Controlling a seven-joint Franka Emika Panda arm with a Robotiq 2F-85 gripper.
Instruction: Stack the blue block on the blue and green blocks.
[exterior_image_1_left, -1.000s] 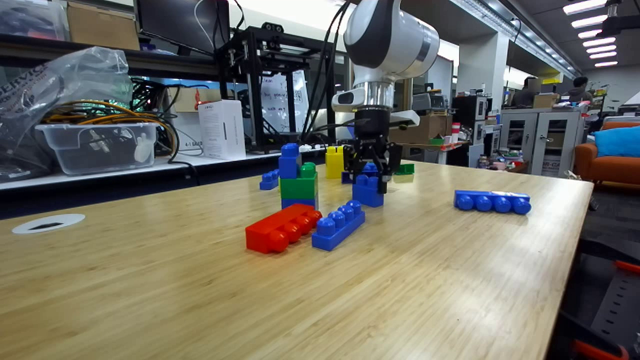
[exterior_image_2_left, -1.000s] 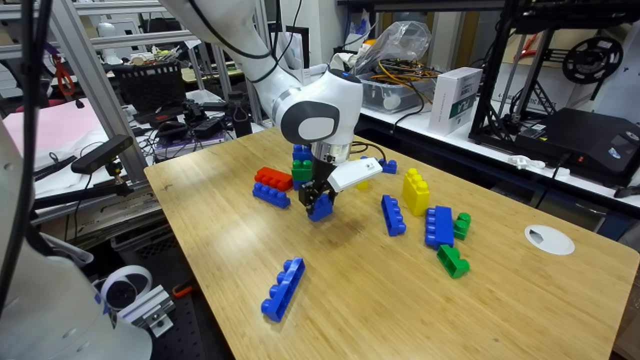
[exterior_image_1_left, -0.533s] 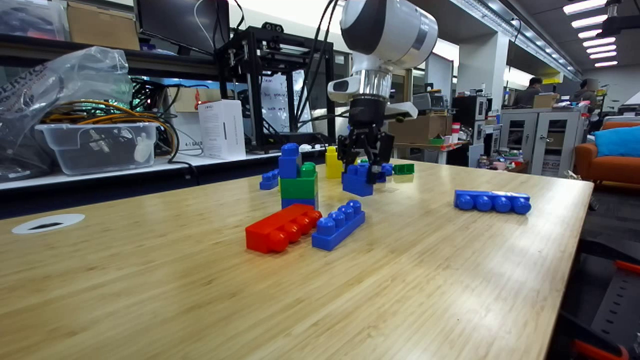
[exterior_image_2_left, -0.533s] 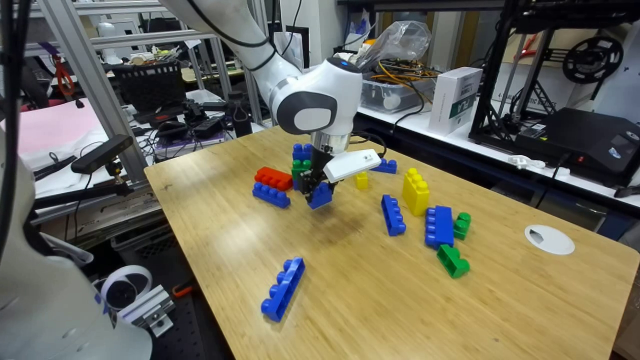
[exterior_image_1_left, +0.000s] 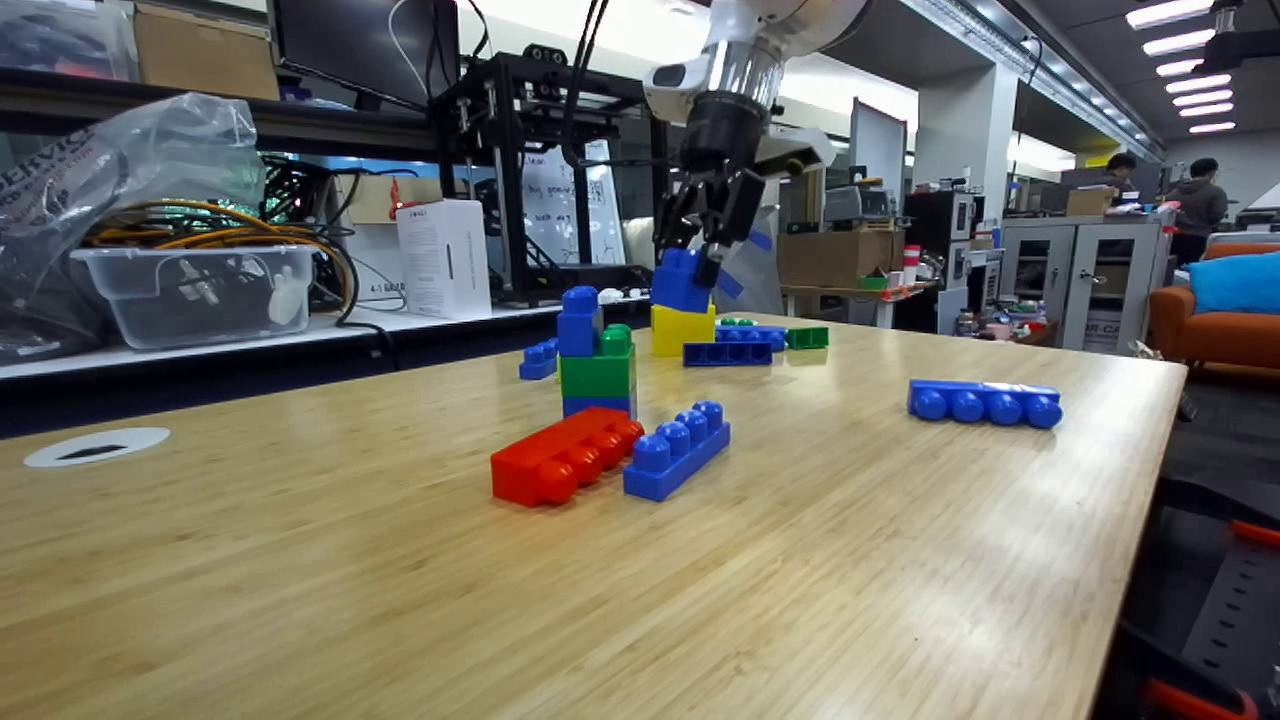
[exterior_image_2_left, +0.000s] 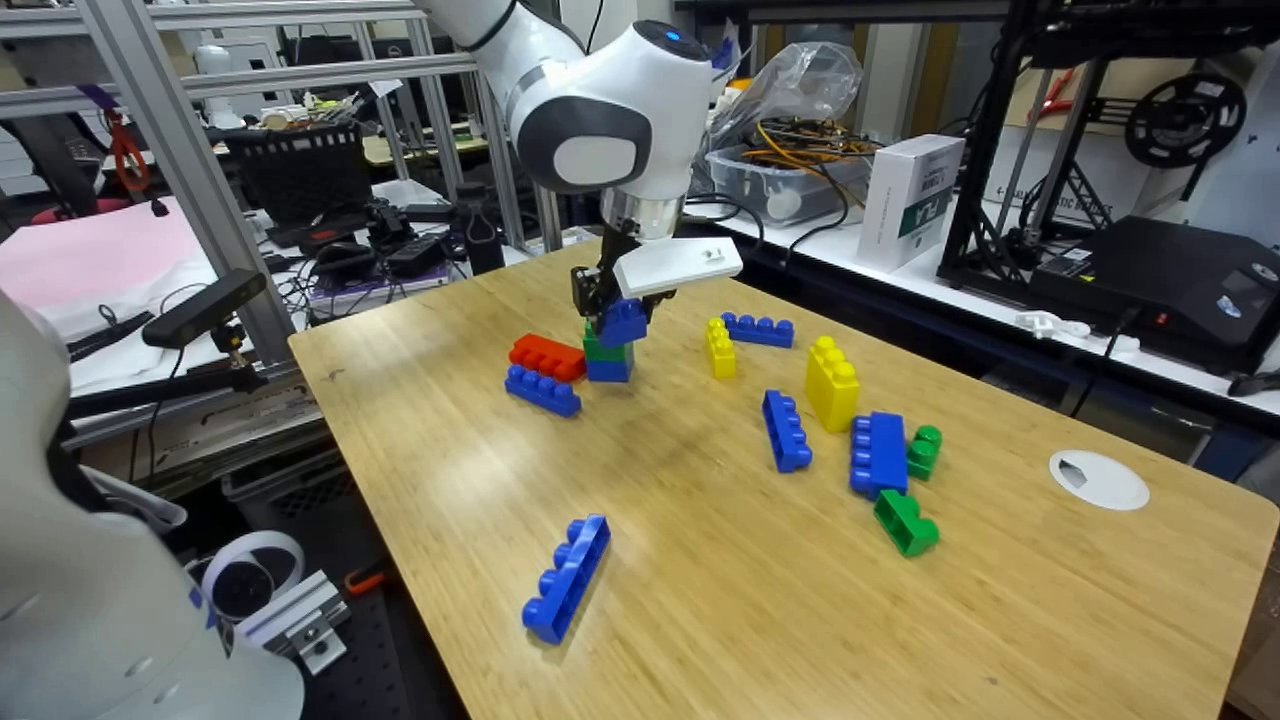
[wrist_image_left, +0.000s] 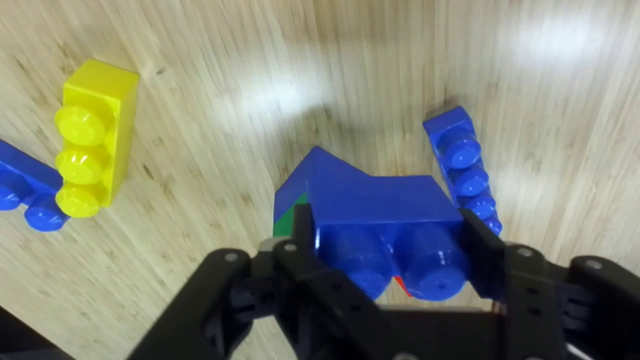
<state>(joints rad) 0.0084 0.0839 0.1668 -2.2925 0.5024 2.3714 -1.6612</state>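
Glossy and chunky, the blue block (wrist_image_left: 382, 200) shows two fat studs in the wrist view! Pale wood-grain table (exterior_image_1_left: 600, 600) below, white bench (exterior_image_2_left: 840, 243) and orange couch (exterior_image_1_left: 1225, 335) beyond. The gripper (wrist_image_left: 387, 227) clamps it between its jaws, up off the table, near the green-and-blue stack (exterior_image_1_left: 597, 377).

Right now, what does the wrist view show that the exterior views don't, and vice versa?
Only the wrist view shows the two stud ends of the held blue block facing the viewer.

Only the exterior views show the white arm, the tall yellow brick and the hollow green brick.

Both share the gripper closed on the blue block, the four-stud blue brick, and the blue and green stack, partly hidden in the wrist view.
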